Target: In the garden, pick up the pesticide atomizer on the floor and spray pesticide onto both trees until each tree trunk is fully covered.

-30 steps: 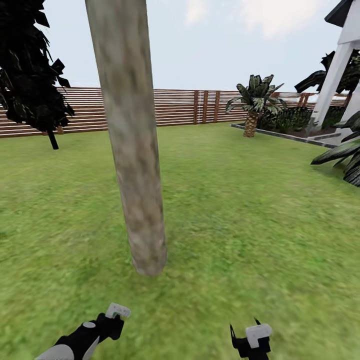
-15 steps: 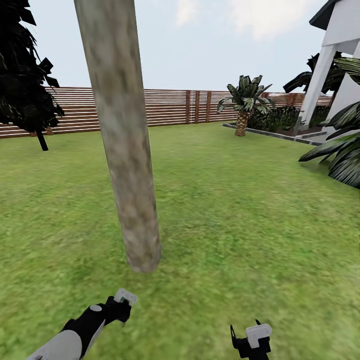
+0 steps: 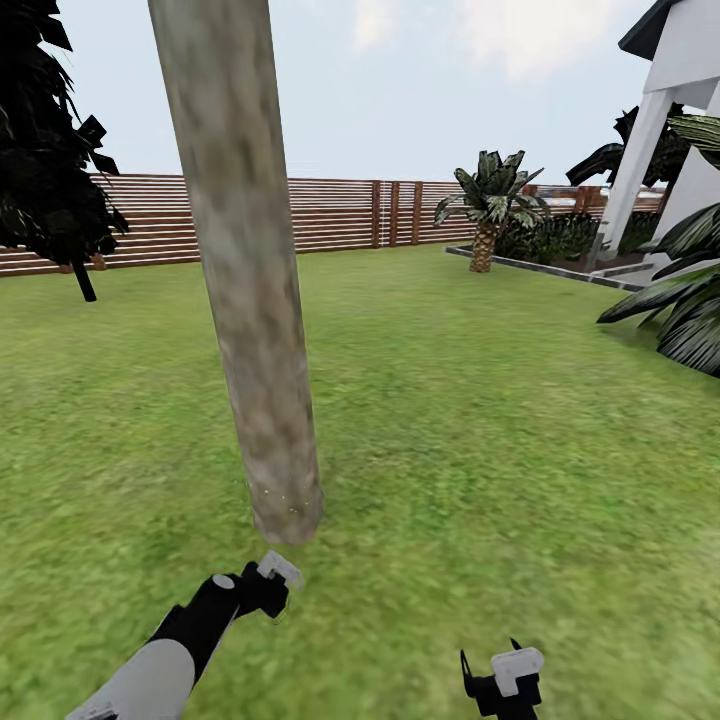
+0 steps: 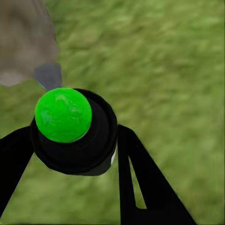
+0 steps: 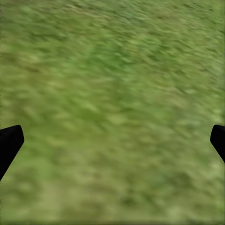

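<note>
I've got the L gripper (image 3: 268,585) low in the head view, just short of the base of the tree trunk (image 3: 240,280), which leans up out of the lawn (image 3: 480,420) and runs past the top of the view. In the L wrist cam the two black fingers (image 4: 140,183) sit tight either side of the pesticide atomizer (image 4: 72,131), a round black container w/ a bright green cap (image 4: 63,115) facing the cam; its grey nozzle (image 4: 48,75) points at the foot of the trunk, close by. Can't see inside the bottle, so no read on its contents. A few tiny yellowish specks of pesticide (image 3: 285,500) show on the bark near the trunk's base; rest of the trunk looks bare, pale grey-brown & mottled. R gripper (image 3: 505,680) hangs at the bottom edge of the head view, well apart from the trunk; in the R wrist cam its fingertips (image 5: 9,143) sit at opposite edges w/ blurred grass betw them, so spread wide & holding nothing. Further off: brown slat fence (image 3: 340,215), a dark cone-shaped tree (image 3: 50,150) on the L side, a small palm (image 3: 488,205) by a white building (image 3: 680,100) on the R.
</note>
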`<state>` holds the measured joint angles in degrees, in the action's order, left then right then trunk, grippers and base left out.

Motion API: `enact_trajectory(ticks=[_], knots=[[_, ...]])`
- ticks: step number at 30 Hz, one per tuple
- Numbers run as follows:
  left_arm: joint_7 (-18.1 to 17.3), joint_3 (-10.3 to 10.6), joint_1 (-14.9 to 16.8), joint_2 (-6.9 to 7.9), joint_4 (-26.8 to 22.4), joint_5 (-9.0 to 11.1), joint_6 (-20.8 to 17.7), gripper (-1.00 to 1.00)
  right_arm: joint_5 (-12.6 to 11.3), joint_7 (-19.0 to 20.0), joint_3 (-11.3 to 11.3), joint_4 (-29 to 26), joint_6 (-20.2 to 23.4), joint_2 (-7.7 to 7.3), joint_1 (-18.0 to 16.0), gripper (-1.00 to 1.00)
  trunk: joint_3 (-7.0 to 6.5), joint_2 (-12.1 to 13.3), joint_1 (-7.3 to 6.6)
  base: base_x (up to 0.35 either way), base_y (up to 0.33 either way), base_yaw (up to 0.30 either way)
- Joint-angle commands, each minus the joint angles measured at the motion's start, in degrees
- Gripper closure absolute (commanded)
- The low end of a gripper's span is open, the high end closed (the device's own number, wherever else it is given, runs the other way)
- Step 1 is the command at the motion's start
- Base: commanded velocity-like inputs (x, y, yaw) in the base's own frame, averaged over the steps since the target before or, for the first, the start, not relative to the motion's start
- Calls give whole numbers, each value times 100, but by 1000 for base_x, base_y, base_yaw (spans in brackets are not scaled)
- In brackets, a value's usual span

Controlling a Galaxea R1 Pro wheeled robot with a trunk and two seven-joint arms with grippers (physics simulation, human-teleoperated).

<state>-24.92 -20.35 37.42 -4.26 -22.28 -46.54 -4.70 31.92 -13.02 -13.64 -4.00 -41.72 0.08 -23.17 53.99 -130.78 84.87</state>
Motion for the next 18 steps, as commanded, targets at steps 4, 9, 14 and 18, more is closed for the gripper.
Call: enact_trajectory(ticks=[4,9,14,18], knots=[[-944,-38,1,281,-675,-52,-576,100,52,-35,-30,1,-12,6,-4,-100,6,-2,-1,0,0,0],[-1261,292,2,-69,-1221,-33,-1299,100,59,-34,-26,5,-12,1,-4,-100,6,-2,-1,0,0,0],[-1277,399,2,-173,-1467,-12,-1363,100,63,-34,-25,5,-10,1,-4,-100,6,-2,-1,-1,0,0],[-1283,362,-13,-47,-1781,16,-1606,100,63,-34,-25,5,-12,1,-4,-100,6,-2,-1,-216,0,0]])
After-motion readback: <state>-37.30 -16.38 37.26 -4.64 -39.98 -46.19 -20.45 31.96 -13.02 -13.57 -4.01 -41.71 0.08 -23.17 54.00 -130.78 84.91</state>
